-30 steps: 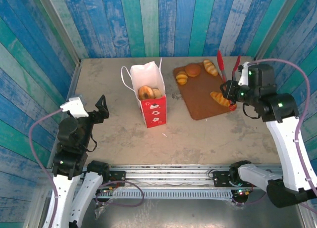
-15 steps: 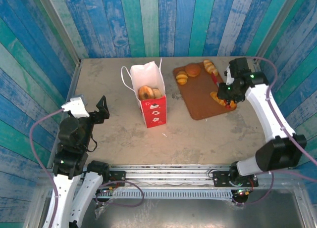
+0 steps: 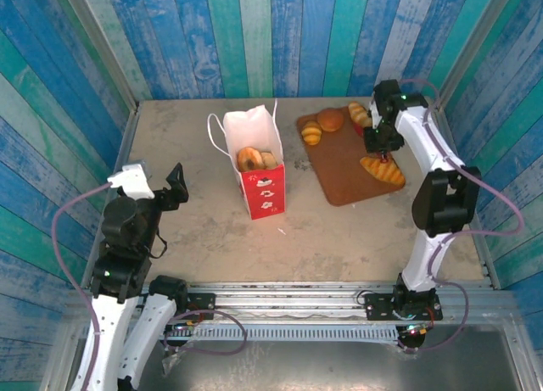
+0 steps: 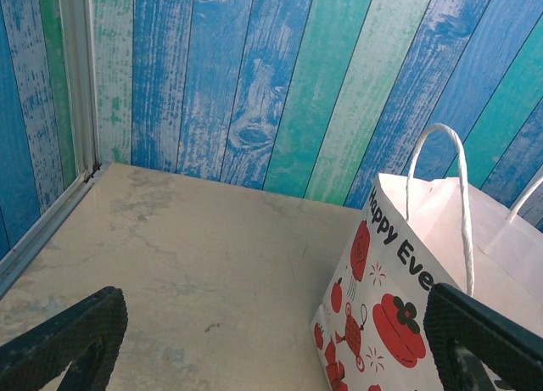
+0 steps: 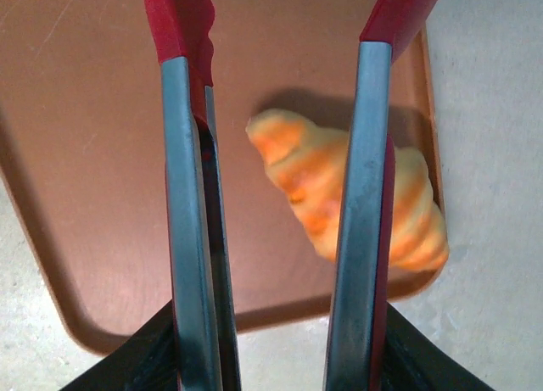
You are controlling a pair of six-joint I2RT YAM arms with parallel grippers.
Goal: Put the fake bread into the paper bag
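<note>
Walls (image 3: 254, 35): weathered planks in blue, teal, green stripes
Table (image 3: 187, 204): mottled beige
Paper bag (image 4: 390, 264): white, red fruit prints, black lettering; side panel red with white pattern
Tray (image 3: 339, 166): plain reddish brown
Croissant (image 5: 288, 170): orange-yellow, darker orange bands
Buns (image 3: 250, 159) in bag: golden-brown
Tongs (image 5: 191, 238): silver arms, red tips
</note>
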